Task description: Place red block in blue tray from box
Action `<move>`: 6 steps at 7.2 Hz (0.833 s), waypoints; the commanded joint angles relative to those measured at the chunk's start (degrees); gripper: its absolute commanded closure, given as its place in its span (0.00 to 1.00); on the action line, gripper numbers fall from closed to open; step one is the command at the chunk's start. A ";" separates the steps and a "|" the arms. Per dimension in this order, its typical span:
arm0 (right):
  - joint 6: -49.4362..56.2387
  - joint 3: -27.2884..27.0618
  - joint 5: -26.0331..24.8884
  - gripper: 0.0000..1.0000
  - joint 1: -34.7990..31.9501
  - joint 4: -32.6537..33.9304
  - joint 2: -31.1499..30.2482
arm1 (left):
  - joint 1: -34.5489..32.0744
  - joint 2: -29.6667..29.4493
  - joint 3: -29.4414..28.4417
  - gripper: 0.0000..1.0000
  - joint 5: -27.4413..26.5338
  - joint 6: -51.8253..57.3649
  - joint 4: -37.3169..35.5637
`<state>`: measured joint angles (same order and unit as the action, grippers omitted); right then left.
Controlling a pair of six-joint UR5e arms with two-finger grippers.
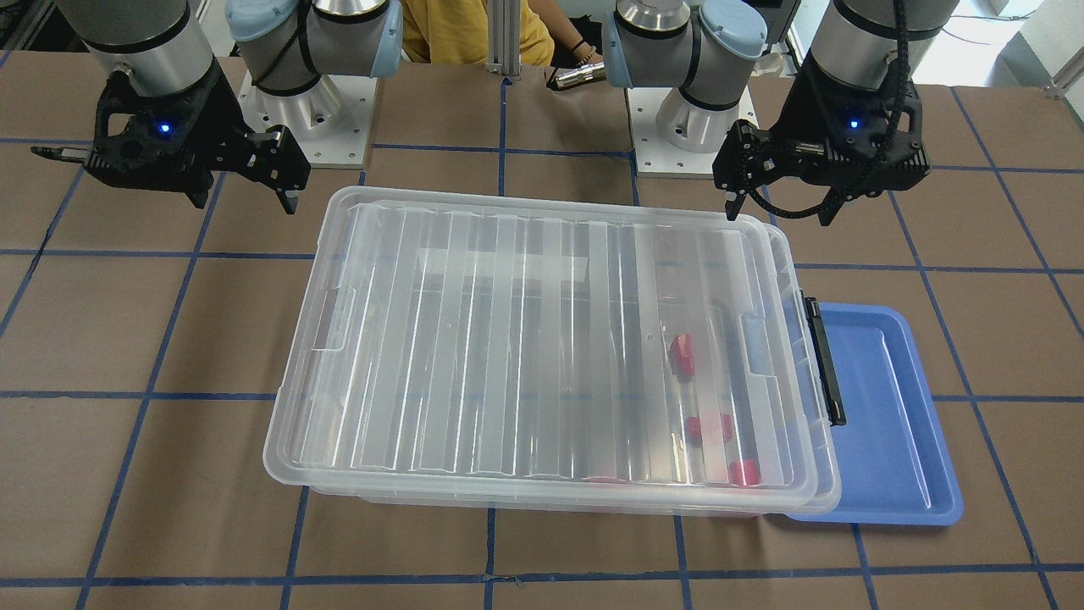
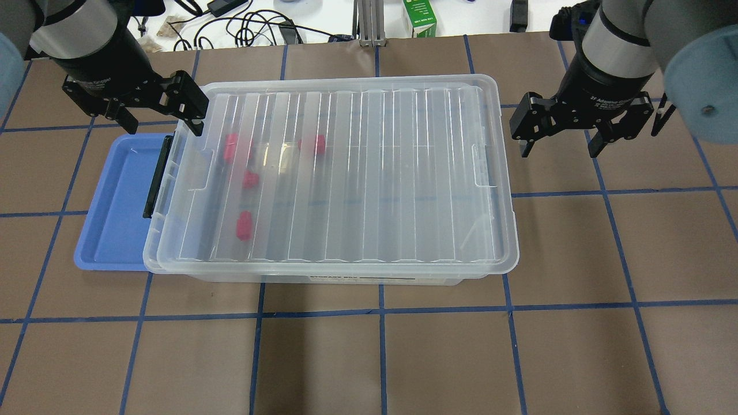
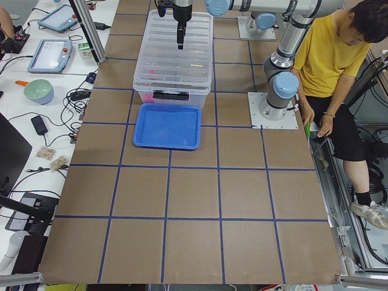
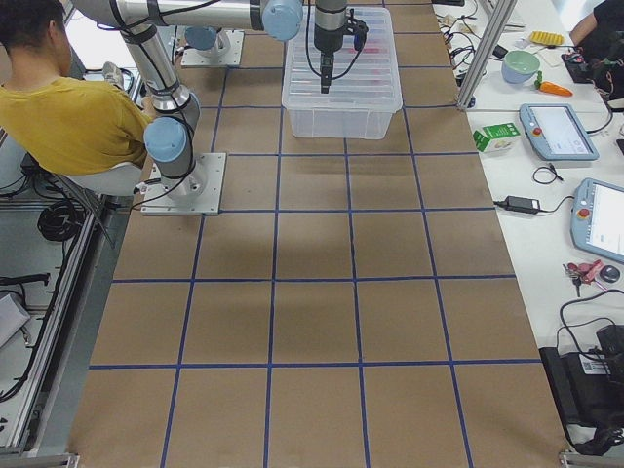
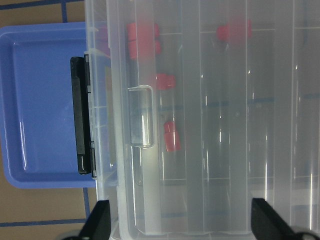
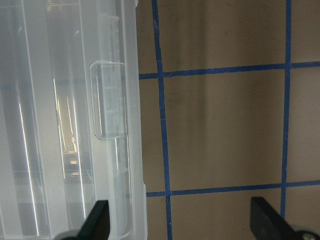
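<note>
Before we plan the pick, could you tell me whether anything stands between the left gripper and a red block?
Yes: the lid lies over the red blocks, with the left gripper open above its end by the tray. A black latch sits on that end.

Table (blue-taped) bears box, perhaps touching blue tray.

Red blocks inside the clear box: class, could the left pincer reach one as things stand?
Probably not. The ribbed lid covers the box and every red block; the open left pincer hovers above, so the lid must come off first.
</note>
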<state>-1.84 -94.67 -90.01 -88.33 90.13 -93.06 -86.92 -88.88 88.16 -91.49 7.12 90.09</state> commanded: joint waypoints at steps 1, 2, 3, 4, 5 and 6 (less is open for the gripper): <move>0.08 -0.16 0.18 0.00 0.00 0.40 0.07 | 0.00 0.02 -0.01 0.00 0.00 0.00 0.00; 0.08 -0.16 0.36 0.00 0.00 0.40 0.42 | 0.00 0.02 0.08 0.00 0.00 0.00 0.00; 0.08 -0.25 0.10 0.00 0.00 -0.03 0.60 | 0.00 0.02 0.08 0.00 0.00 0.00 0.00; 0.08 -0.34 0.27 0.00 0.00 0.83 0.86 | 0.00 0.02 0.16 0.00 0.00 0.00 0.00; -0.52 -0.60 0.79 0.00 0.17 1.02 2.52 | 0.00 0.11 0.17 0.00 0.00 0.00 0.00; -0.62 -0.69 0.54 0.00 0.09 3.11 5.58 | 0.00 0.11 0.17 0.00 0.00 0.00 0.00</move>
<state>-2.20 -95.20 -89.46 -88.25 91.53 -90.36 -86.92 -88.80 88.31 -91.50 7.12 90.09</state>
